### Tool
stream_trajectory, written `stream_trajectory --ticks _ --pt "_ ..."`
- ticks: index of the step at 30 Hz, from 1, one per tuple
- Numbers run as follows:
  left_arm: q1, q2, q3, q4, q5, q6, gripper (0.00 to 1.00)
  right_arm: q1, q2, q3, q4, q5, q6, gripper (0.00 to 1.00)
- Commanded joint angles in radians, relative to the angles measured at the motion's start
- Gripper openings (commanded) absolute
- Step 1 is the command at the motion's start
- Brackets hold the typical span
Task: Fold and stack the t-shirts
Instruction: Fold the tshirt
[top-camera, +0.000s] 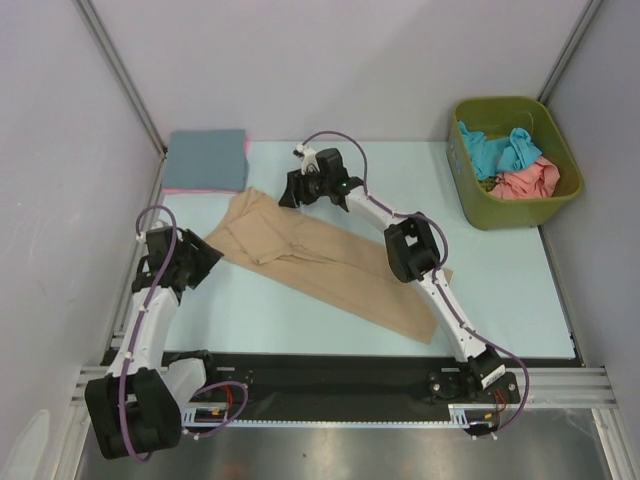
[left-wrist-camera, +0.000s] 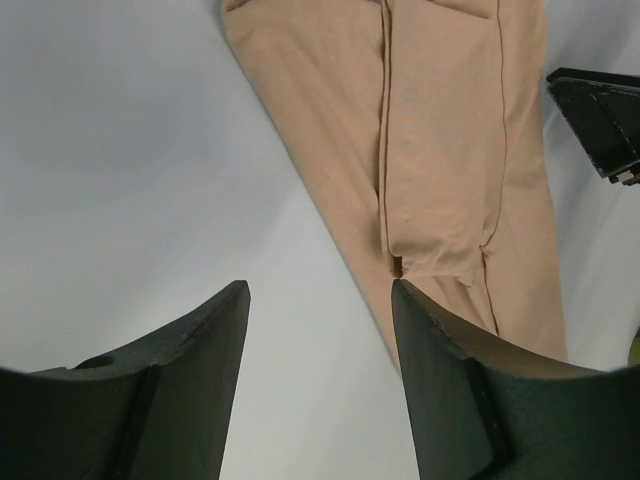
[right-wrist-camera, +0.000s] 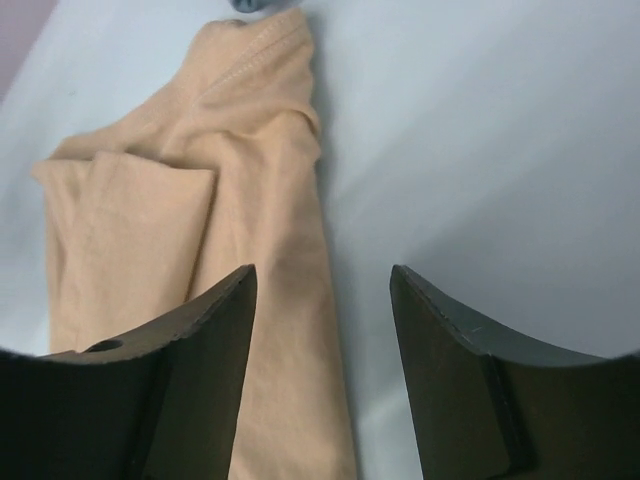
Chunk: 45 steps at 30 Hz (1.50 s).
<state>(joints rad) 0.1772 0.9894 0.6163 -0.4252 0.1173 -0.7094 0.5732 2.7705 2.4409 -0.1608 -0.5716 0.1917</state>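
Currently the long folded tan cloth t-shirt (top-camera: 330, 268) lies diagonally mid-table. Its left edge is just beside the left gripper (left-wrist-camera: 320, 300), fingers well apart, holding nothing. The right gripper (right-wrist-camera: 322, 285) hovers over the shirt's far edge, fingers spread, nothing clamped. Bare pale-blue tabletop (top-camera: 500, 275) runs right toward the olive-green plastic bin (top-camera: 515, 212).

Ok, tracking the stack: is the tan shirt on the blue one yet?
No, the tan shirt lies on the table beside the folded blue shirt.
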Motion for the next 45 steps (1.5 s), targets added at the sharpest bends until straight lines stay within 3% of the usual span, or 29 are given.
stream_trajectory --ticks 1,3,14,16,19,20,22,26,27,31,39,45 --pt "0.019 -0.029 -0.001 0.039 0.038 -0.025 0.64 0.010 0.037 0.067 0.073 -0.025 0.094 0.61" --pt "0.024 -0.044 -0.003 0.049 0.057 -0.045 0.64 0.019 0.069 0.113 0.066 -0.017 0.124 0.54" --pt "0.027 -0.066 0.019 0.039 0.073 -0.058 0.64 0.047 0.072 0.119 -0.023 0.053 0.106 0.40" --pt "0.027 -0.069 0.017 0.031 0.074 -0.058 0.64 0.040 0.072 0.112 -0.010 0.065 0.120 0.33" --pt "0.027 -0.078 0.020 0.013 0.068 -0.055 0.64 0.031 0.072 0.106 0.007 0.076 0.146 0.18" --pt "0.027 -0.081 0.022 0.008 0.064 -0.055 0.64 0.027 0.072 0.102 0.009 0.079 0.159 0.08" --pt "0.027 -0.081 0.025 -0.001 0.056 -0.055 0.64 0.021 0.070 0.099 0.001 0.087 0.170 0.01" --pt "0.028 -0.081 0.017 0.008 0.045 -0.067 0.64 -0.012 -0.039 -0.020 0.001 0.133 0.180 0.00" --pt "0.027 -0.081 0.013 0.016 0.047 -0.071 0.64 -0.018 -0.075 -0.145 0.053 0.171 0.181 0.00" --pt "0.025 -0.057 -0.007 0.066 0.062 -0.097 0.63 -0.053 -0.196 -0.315 0.141 0.239 0.151 0.00" --pt "-0.039 0.028 0.000 0.140 0.051 -0.131 0.63 -0.176 -0.186 -0.266 0.075 0.242 0.132 0.00" --pt "-0.169 0.121 0.043 0.170 0.016 -0.163 0.63 -0.257 -0.039 -0.039 0.064 0.225 0.144 0.00"
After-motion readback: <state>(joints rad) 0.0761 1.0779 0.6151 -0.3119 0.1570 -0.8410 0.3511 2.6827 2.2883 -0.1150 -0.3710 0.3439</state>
